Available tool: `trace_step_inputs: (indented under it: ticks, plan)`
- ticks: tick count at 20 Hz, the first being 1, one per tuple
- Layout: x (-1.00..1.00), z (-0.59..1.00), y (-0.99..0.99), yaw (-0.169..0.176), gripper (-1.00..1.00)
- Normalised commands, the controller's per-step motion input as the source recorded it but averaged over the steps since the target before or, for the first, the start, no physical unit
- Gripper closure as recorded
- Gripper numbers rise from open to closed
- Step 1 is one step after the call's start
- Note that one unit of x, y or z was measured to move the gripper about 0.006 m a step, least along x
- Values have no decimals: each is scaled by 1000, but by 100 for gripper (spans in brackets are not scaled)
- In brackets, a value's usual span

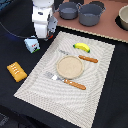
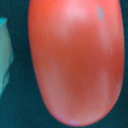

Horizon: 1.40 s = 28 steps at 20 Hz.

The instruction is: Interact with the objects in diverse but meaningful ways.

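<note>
The round red tomato-like fruit (image 2: 75, 60) fills the wrist view, very close to the camera. In the exterior view it is hidden under my gripper (image 1: 45, 35), which hangs low over the black table at the mat's far left corner. My fingers do not show, so I cannot tell whether they hold the fruit. The white-and-light-blue carton (image 1: 32, 45) stands just beside the gripper, and its edge shows in the wrist view (image 2: 4, 55). The golden-orange bread loaf (image 1: 17, 71) lies on the black cloth at the exterior view's left. The yellow banana (image 1: 82, 47) lies on the mat.
A striped placemat (image 1: 40, 85) holds a tan plate (image 1: 70, 66), a wooden-handled fork (image 1: 65, 80) and a knife (image 1: 84, 58). Two grey pots (image 1: 70, 10) (image 1: 92, 14) and a bowl (image 1: 123, 17) stand at the back.
</note>
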Motion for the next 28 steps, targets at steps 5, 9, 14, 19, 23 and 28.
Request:
trace_step_inputs:
  ticks: [5,9,14,19,23,28]
  plan:
    - [-130,546,-295,-158,-100]
    - [-192,901,-421,-178,-100]
    - [-427,651,-407,-128,-100]
    - [-349,473,-467,-92,-100]
    - [-213,176,-588,-31,-100]
    - [127,70,-557,-16,-100]
